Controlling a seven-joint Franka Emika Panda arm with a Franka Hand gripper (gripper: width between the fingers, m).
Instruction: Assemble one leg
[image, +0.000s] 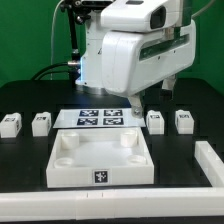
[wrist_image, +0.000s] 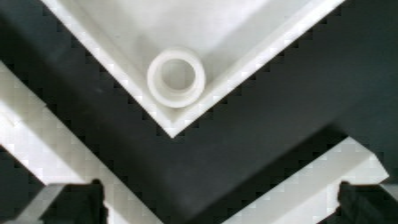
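Large white square tray (wrist_image: 222, 30): only one corner and its round socket show in the wrist view, the rest cut off. Gripper (wrist_image: 205, 205): fingers (wrist_image: 61, 204) blurred, cut by the frame edge. Small white stubby leg block (image: 41, 122): marker pattern too small to read.

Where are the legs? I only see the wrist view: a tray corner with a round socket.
Observer: Four legs stand in a row: two at the exterior view's left, two at its right.
Operator: What's between the pairs?
Observer: The marker board, lying flat.
Operator: Any leg in the tray?
Observer: No; all four stand on the table, apart from the tray.
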